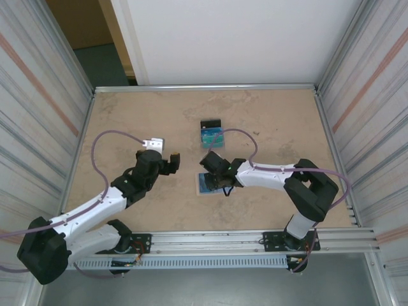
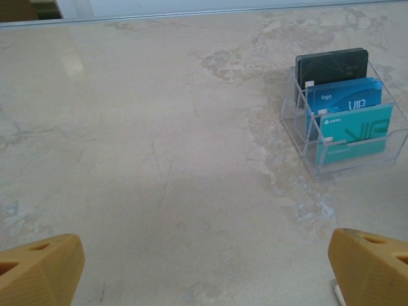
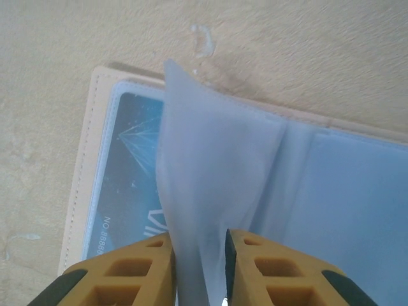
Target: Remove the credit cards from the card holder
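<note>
The card holder [image 3: 89,146] lies open on the table, tan-edged with a pale blue lining; in the top view it is the card holder [image 1: 204,185] at centre. A blue credit card [image 3: 131,172] sits in its left pocket. My right gripper [image 3: 199,241] is part open around a pale blue inner sleeve [image 3: 210,166], lifting it up off the pocket; from above, the right gripper [image 1: 220,180] hangs over the wallet. Black [image 2: 333,65], blue [image 2: 347,97] and teal [image 2: 357,131] credit cards stand in a clear rack [image 2: 299,137]. My left gripper [image 2: 204,274] is open over bare table, well short of the rack.
The clear rack [image 1: 211,134] stands just beyond the wallet. A small white mount sits on the left gripper [image 1: 171,163]. Metal rails edge the table [image 1: 274,121], with corrugated walls on both sides.
</note>
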